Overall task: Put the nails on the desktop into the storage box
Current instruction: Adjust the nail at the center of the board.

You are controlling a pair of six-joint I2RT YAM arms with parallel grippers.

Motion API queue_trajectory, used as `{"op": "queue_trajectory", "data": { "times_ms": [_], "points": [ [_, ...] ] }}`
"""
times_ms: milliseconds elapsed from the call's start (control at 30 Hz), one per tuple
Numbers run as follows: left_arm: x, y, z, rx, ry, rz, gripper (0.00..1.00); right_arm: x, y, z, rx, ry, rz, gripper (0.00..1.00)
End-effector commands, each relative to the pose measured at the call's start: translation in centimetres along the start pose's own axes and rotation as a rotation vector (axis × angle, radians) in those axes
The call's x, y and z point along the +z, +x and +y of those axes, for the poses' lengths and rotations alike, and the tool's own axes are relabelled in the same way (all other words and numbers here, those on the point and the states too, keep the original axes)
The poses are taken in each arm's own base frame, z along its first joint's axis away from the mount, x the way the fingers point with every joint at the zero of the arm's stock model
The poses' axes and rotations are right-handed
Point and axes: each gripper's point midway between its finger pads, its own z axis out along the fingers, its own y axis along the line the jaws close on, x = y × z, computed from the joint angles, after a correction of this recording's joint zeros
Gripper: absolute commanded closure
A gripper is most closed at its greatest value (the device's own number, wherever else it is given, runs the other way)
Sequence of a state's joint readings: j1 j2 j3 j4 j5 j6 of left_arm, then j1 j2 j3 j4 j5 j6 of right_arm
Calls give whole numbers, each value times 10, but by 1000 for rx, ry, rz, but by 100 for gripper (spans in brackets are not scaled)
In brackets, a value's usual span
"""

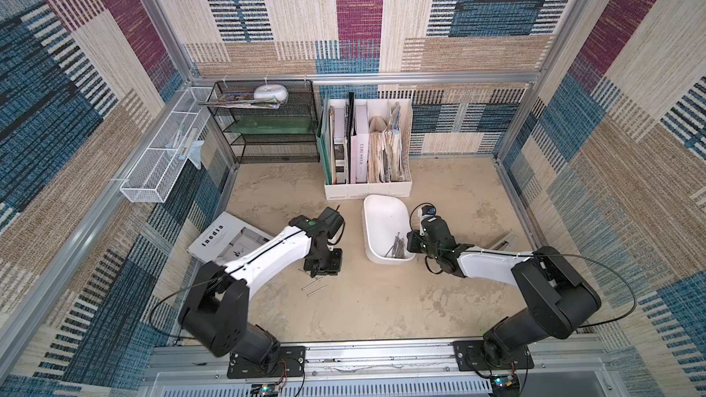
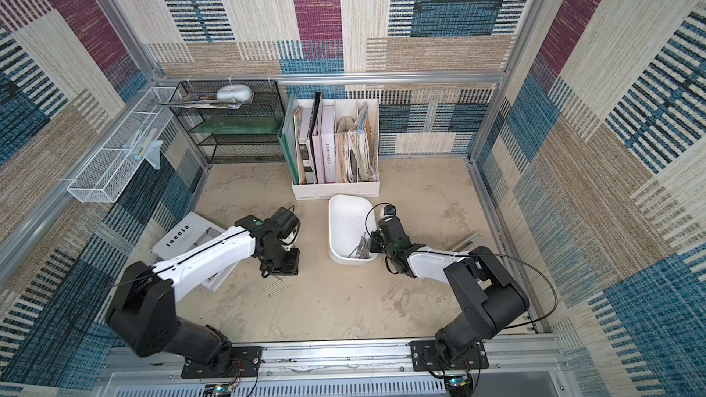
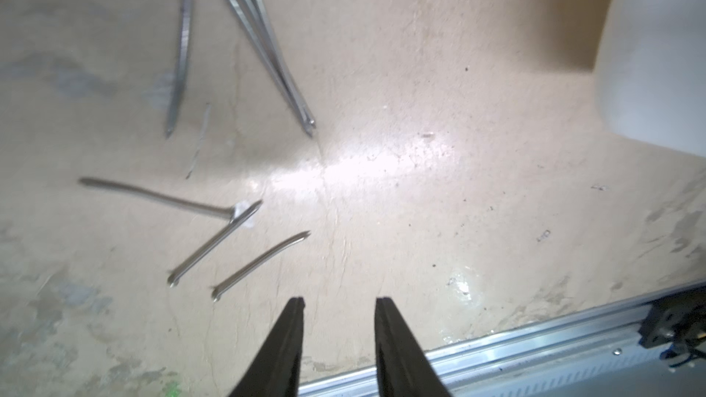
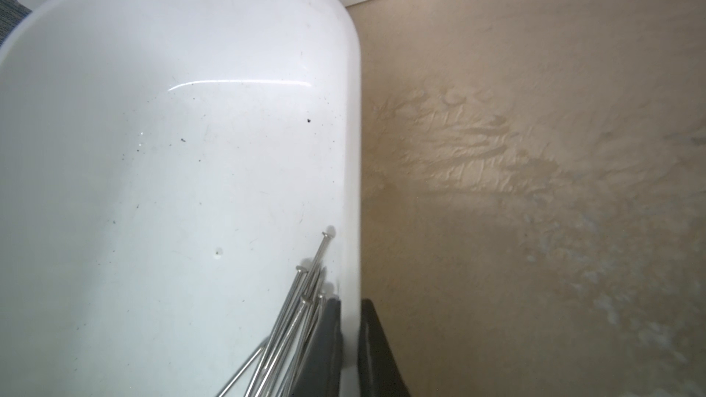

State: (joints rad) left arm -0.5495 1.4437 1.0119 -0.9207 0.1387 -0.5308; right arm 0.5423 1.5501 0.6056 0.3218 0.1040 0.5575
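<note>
Right wrist view: right tool (image 4: pixel 350 303) clamps the storage box (image 4: pixel 172 166) wall, one finger inside. Left tool (image 3: pixel 340 299) stands partly open, empty, above worktop (image 3: pixel 477 223) near loose nails (image 3: pixel 216 244).

White storage box (image 1: pixel 382 211), grey nails (image 1: pixel 395 249), mottled beige desktop (image 1: pixel 382 307), black mesh rack (image 1: pixel 275 147), maroon-blue-cream patchwork walls (image 1: pixel 359 1).

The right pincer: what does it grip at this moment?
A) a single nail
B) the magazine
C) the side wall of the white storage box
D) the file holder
C: in the right wrist view the right pincer has one finger inside and one outside the wall of the storage box, closed on it, beside the nails.
</note>
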Motion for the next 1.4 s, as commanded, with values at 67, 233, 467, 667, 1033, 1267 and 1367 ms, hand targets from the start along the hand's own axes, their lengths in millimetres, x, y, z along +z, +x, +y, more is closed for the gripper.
{"op": "queue_trajectory", "data": {
  "times_ms": [67,233,467,667,1033,1267,1367],
  "points": [
    [7,38,48,-371,-101,-35,62,1,21,-8,-20,30,82,100],
    [24,74,51,-492,-54,43,65,-2,17,-9,-38,36,72,100],
    [38,83,68,-532,-109,29,64,1,19,-6,-33,16,75,100],
    [54,62,81,-536,-199,8,64,-1,16,-5,-32,14,67,100],
    [79,-14,58,-378,-180,-3,68,-6,13,-8,-39,31,58,100],
    [78,-62,28,-288,-120,-33,70,-3,15,-10,-40,47,70,100],
    [65,-76,18,-268,-86,-74,70,-2,16,-11,-41,50,73,100]
  ]
}}
